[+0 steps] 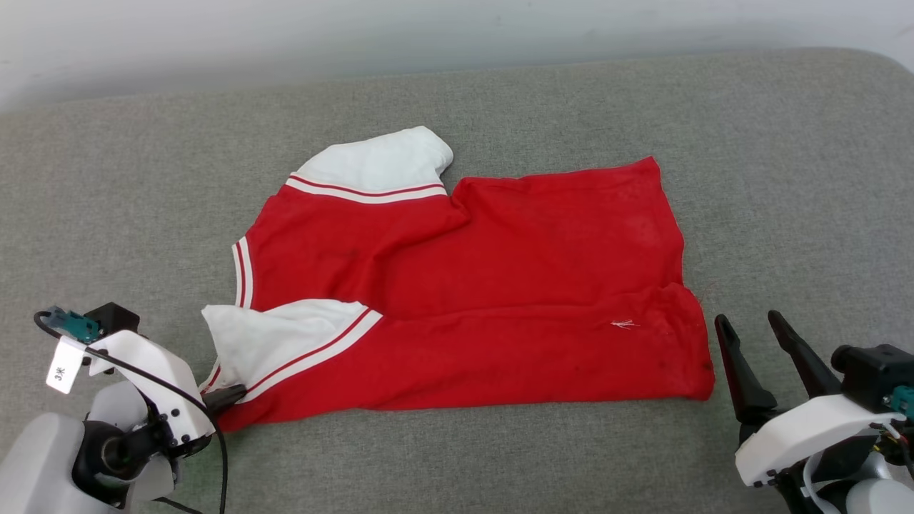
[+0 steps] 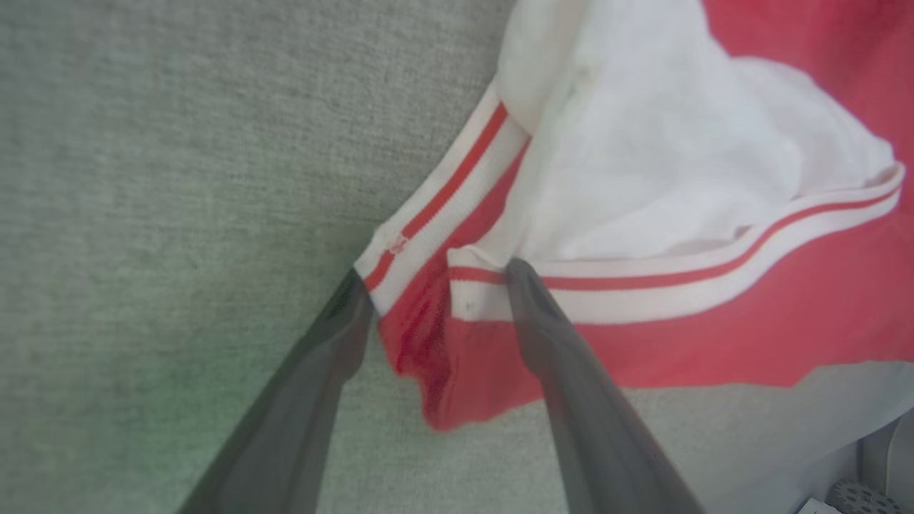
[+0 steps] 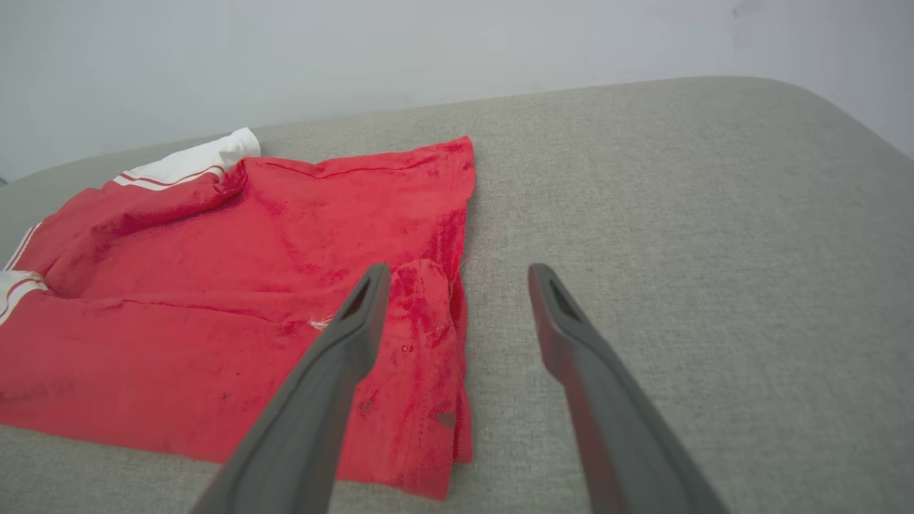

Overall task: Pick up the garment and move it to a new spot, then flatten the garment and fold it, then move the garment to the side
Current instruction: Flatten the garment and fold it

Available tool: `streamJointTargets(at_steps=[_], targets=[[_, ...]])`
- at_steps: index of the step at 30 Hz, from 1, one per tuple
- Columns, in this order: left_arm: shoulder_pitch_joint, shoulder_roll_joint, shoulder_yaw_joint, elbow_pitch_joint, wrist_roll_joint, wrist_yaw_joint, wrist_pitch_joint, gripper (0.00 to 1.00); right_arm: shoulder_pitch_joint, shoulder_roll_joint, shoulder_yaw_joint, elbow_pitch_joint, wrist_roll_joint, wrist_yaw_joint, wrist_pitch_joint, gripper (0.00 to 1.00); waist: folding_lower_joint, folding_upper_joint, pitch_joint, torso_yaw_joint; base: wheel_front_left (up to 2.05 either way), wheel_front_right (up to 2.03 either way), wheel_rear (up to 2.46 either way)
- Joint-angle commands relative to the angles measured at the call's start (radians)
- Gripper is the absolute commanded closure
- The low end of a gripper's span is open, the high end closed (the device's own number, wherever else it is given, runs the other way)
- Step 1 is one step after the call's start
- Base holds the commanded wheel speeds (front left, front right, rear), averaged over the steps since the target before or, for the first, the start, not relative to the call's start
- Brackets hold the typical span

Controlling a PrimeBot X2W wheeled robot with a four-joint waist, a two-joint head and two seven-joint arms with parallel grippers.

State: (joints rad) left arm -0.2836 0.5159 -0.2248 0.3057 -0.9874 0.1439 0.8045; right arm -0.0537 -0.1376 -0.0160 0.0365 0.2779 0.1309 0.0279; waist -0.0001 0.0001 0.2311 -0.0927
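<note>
The garment [image 1: 500, 285] is lying on the cushion [image 1: 785, 178]. The left gripper [image 2: 437, 275] is straddling its striped corner, jaws apart. The right gripper [image 3: 460, 271] is hovering beside it, jaws wide and empty.

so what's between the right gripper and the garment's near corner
Nothing but a narrow strip of bare grey cushion, in the head view; the right gripper stands open beside the garment.

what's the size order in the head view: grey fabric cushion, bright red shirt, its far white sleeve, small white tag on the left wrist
grey fabric cushion
bright red shirt
far white sleeve
small white tag (nearest the camera, yet smallest)
</note>
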Motion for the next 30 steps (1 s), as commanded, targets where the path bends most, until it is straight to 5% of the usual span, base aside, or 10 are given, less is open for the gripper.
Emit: streamJointTargets(at_steps=[1,10,17,30], targets=[[0.041,-0.069,-0.049,0.045,-0.008,-0.011,0.008,1.0,-0.008,-0.007,-0.004,0.004,0.015,0.0,0.011,0.0,0.0001,-0.0001,-0.002,0.002,0.0,0.0,0.0],[0.0,-0.047,-0.05,0.025,0.048,-0.072,-0.102,1.0,0.008,-0.091,-0.027,0.047,0.116,0.0,0.292,0.0,0.0001,-0.0001,-0.042,0.038,0.0,0.0,0.0],[-0.032,-0.024,-0.059,-0.086,0.1,-0.072,-0.148,1.0,-0.031,-0.146,0.025,0.046,0.165,0.0,0.547,0.0,0.0001,-0.0001,-0.032,0.078,0.0,0.0,0.0],[-0.048,-0.04,-0.079,-0.193,0.124,-0.049,-0.163,1.0,-0.207,-0.189,0.19,0.241,0.222,0.0,0.703,0.0,0.0001,-0.0001,0.049,0.113,0.0,0.0,0.0]])
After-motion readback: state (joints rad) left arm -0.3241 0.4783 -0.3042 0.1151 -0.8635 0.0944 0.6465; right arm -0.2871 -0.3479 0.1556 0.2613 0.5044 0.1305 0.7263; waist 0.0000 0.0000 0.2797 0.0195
